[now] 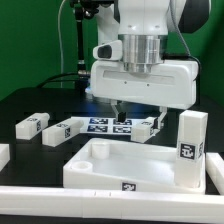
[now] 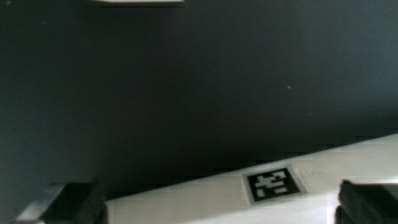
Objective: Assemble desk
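The white rimmed desk top (image 1: 120, 168) lies at the front of the black table. One leg block (image 1: 190, 146) stands upright at its corner on the exterior view's right. Two leg blocks (image 1: 32, 125) (image 1: 58, 131) lie on the exterior view's left. Another leg block (image 1: 143, 127) lies behind the top. My gripper (image 1: 120, 110) hangs just above that leg and the marker board, open and empty. In the wrist view the gripper (image 2: 217, 206) has its fingers (image 2: 68, 203) wide apart. A white tagged part (image 2: 272, 184) lies below and between them, untouched.
The marker board (image 1: 98, 123) lies behind the desk top, under the gripper. A white rail (image 1: 90, 202) runs along the table's front edge, and a white piece (image 1: 3, 153) sits at the exterior view's left edge. Cables hang behind the arm.
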Motion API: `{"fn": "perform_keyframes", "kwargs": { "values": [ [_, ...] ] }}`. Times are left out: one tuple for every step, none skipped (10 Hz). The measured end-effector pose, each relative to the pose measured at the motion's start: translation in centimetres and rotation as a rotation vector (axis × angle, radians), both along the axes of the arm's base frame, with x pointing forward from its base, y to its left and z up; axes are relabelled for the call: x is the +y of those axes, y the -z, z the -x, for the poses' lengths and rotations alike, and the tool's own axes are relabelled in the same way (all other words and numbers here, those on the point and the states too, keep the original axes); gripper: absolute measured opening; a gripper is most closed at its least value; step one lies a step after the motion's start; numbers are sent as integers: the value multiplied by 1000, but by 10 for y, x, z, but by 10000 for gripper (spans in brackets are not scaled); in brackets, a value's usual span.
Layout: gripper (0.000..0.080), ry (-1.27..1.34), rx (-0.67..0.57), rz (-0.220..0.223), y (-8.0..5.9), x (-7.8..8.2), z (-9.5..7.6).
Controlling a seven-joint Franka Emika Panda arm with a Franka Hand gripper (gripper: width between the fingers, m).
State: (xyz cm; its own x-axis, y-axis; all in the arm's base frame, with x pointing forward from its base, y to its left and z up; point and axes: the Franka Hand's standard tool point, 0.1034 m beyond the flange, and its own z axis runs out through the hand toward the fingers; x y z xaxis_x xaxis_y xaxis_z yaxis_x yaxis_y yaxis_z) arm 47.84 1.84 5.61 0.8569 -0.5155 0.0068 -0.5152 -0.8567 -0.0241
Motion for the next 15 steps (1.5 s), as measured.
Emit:
{"fn": "perform_keyframes", "kwargs": {
  "values": [
    [648, -1, -3, 1, 0, 0, -1],
    [648, -10, 4, -1, 1, 0, 1],
    [648, -34, 62, -24, 3, -7, 7],
    [648, -29, 111, -51, 10, -15, 17],
    [648, -26, 160, -71, 18, -18, 29],
    [648, -18, 194, -95, 21, -18, 36],
    [648, -20, 276, -135, 17, -15, 41],
    [648, -16, 334, -164, 17, -19, 37],
    [648, -10, 365, -176, 20, -22, 36],
    [648, -20, 431, -207, 18, -21, 43],
    [648, -48, 476, -237, 16, -19, 44],
    [648, -67, 525, -267, 17, -18, 48],
    [648, -63, 537, -271, 19, -20, 46],
    [648, -65, 529, -268, 19, -19, 44],
    [648, -69, 529, -267, 19, -17, 45]
  ]
}}
